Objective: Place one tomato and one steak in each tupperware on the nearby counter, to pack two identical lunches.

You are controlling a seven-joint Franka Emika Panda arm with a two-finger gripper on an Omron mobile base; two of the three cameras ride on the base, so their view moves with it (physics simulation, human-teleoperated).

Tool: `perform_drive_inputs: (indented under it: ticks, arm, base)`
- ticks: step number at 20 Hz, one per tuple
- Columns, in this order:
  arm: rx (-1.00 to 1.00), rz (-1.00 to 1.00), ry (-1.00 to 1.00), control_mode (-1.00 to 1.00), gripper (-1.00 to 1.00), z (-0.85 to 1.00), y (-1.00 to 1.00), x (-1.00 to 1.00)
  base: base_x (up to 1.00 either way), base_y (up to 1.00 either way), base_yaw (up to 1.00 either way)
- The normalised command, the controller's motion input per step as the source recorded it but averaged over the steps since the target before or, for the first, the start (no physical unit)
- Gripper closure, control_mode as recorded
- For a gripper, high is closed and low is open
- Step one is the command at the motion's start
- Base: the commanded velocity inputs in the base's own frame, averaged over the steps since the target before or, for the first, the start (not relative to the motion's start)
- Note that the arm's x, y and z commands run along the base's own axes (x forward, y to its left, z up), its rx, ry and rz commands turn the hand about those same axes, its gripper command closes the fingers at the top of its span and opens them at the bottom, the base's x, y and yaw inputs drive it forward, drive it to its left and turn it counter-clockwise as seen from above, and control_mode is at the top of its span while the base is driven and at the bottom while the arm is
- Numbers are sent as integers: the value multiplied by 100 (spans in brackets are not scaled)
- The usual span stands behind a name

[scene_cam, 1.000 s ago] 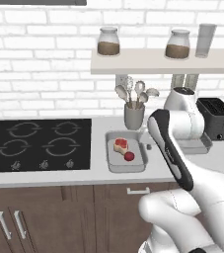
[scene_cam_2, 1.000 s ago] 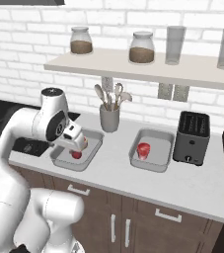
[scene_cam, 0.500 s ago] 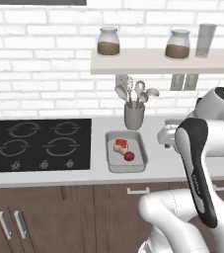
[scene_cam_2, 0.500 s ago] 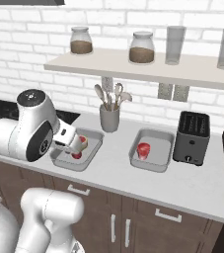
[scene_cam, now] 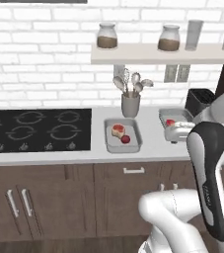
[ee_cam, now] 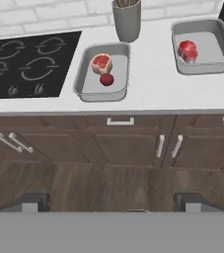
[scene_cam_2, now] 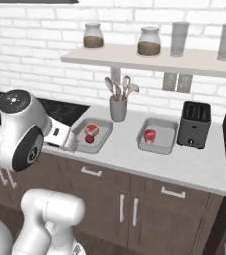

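The long pale counter (ee_cam: 153, 89) is smooth and flat, on dark wood cabinets. Two shiny grey tubs sit on it, apart. The left tupperware (ee_cam: 102, 74) holds a pink steak (ee_cam: 101, 63) touching a round red tomato (ee_cam: 106, 79). The right tupperware (ee_cam: 202, 47) holds one red lump (hard to tell which food). The gripper (ee_cam: 111, 202) hangs wide open, holding nothing.

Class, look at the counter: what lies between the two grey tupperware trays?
In the hand view, only bare pale counter lies between the left grey tray and the right grey tray. The grey utensil holder stands further back.
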Motion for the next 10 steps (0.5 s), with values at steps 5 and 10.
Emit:
perform_drive_inputs:
  ticks: [5, 10]
  arm:
    - [0, 0, 0, 100, -100, 0, 0, 0]
    - [0, 0, 0, 100, -100, 0, 0, 0]
  base:
    - [-58, 0, -53]
    - [-24, 0, -93]
